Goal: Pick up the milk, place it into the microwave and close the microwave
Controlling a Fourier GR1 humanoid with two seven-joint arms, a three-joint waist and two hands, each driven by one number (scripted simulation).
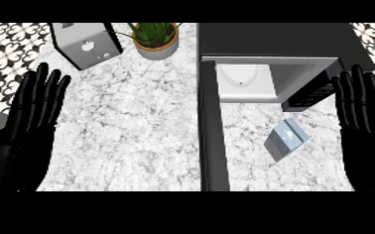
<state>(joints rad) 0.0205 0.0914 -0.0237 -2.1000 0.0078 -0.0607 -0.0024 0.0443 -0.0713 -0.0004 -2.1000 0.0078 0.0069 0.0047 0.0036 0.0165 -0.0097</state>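
The milk (286, 139) is a small pale blue carton lying on the marble counter, in front of the microwave. The microwave (278, 44) is a black box at the back right with a white inside (245, 82), and its door (210, 129) is swung wide open toward me, seen edge-on as a long dark bar left of the milk. My right hand (354, 104) rests open at the right edge, fingers up, a little right of the milk and apart from it. My left hand (33, 109) rests open at the left edge, far from the milk.
A silver toaster (86, 44) stands at the back left. Beside it is a potted green plant (155, 39). The marble counter (124, 129) stretches between my left hand and the open door.
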